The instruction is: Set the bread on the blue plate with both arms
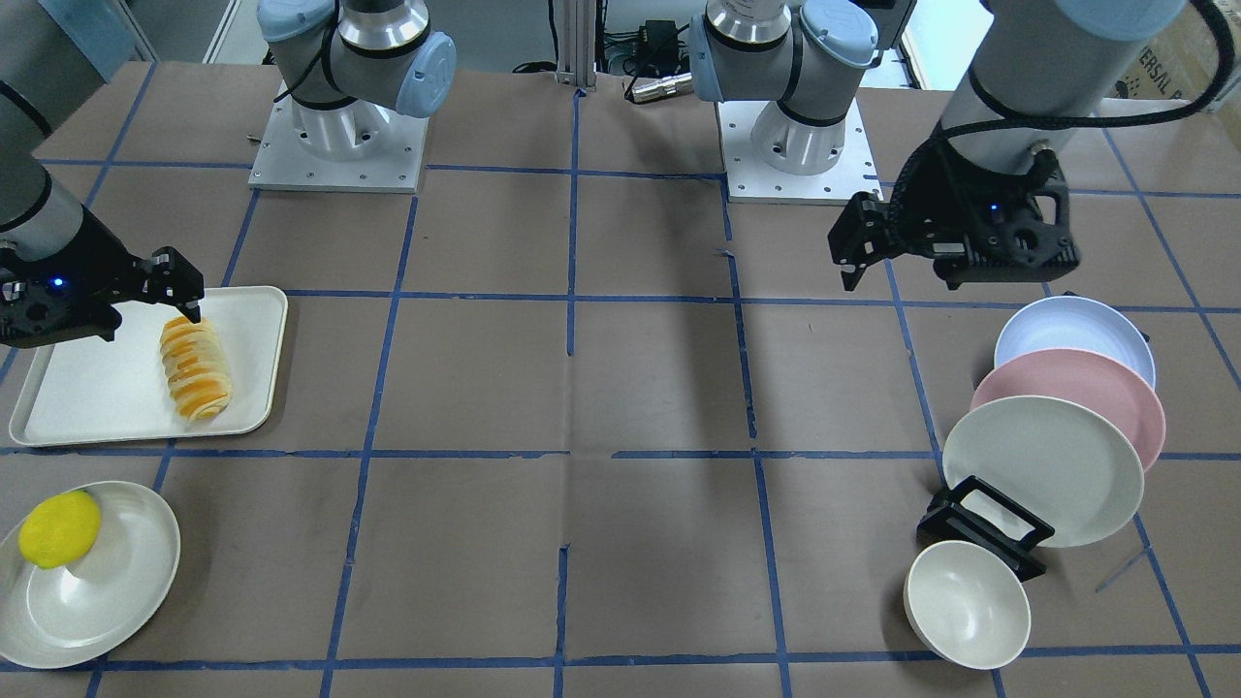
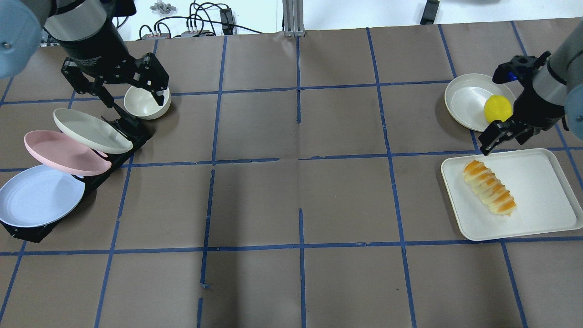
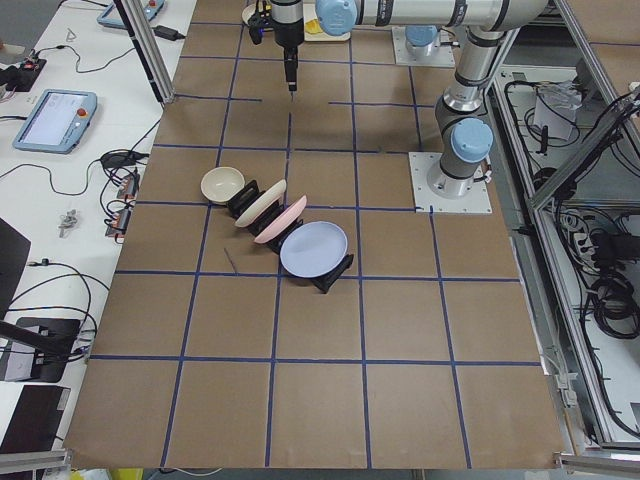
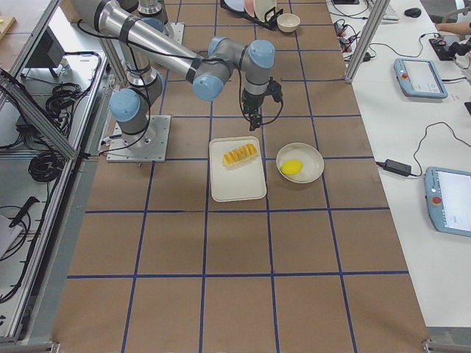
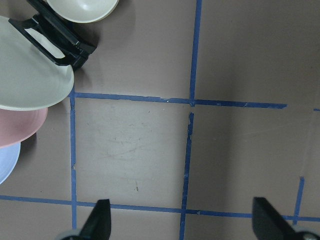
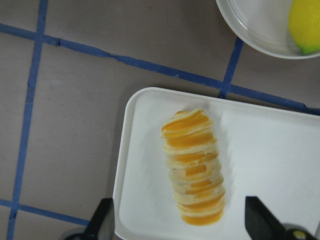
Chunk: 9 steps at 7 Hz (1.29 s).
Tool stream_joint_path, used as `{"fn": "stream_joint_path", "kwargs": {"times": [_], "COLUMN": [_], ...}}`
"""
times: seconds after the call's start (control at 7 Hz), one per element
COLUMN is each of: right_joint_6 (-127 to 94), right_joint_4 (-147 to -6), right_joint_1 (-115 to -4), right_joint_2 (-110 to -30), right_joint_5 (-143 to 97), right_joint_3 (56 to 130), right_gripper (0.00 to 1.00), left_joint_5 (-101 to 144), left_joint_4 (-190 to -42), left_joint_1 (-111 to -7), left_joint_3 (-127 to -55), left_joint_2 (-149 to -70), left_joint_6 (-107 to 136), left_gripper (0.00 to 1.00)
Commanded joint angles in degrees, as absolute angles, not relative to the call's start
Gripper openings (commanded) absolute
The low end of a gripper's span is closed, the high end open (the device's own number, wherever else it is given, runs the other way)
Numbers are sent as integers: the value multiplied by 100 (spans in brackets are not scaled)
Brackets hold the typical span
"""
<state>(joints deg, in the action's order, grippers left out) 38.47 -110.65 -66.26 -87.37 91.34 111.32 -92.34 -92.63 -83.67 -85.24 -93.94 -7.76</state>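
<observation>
The bread (image 1: 197, 368), a loaf striped orange and cream, lies on a white tray (image 1: 87, 388); it also shows in the overhead view (image 2: 489, 187) and the right wrist view (image 6: 195, 167). My right gripper (image 6: 177, 222) is open and empty, hovering above the tray's edge by one end of the loaf. The blue plate (image 1: 1071, 334) leans in a black rack, the end plate nearest the robot, also seen in the overhead view (image 2: 38, 196). My left gripper (image 5: 182, 222) is open and empty, above the table beside the rack.
The rack also holds a pink plate (image 1: 1076, 397) and a cream plate (image 1: 1042, 470). A cream bowl (image 1: 967, 603) stands by the rack's end. A yellow lemon (image 1: 60, 528) lies on a white plate (image 1: 107, 591) beside the tray.
</observation>
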Motion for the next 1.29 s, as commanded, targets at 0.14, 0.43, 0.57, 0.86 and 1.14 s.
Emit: {"fn": "stream_joint_path", "kwargs": {"times": [0.14, 0.43, 0.57, 0.86, 1.14], "right_joint_6": [3929, 3929, 3946, 4060, 4139], "right_joint_4": [-11880, -12381, -12593, -12647, -12612], "right_joint_1": [-6469, -6434, -6260, -6240, -6284], "right_joint_2": [-8370, -7939, -7632, -7524, -7628], "right_joint_5": [9132, 9123, 9106, 9088, 9088], "right_joint_3": [11593, 11584, 11558, 11610, 11916], "right_gripper": [92, 91, 91, 89, 90], "left_joint_5": [-9185, -9106, -8766, -8631, -8359], "left_joint_4": [-9352, -9282, -8959, -8763, -8780], "left_joint_1": [-6072, -4420, -3716, -3366, -3628], "left_joint_3": [-8543, -8517, -8430, -7774, -7541], "left_joint_2": [-9439, -9536, -9989, -11437, -12187], "left_joint_6": [-4381, -6624, -7445, -7743, -7682], "left_gripper": [100, 100, 100, 100, 100]}}
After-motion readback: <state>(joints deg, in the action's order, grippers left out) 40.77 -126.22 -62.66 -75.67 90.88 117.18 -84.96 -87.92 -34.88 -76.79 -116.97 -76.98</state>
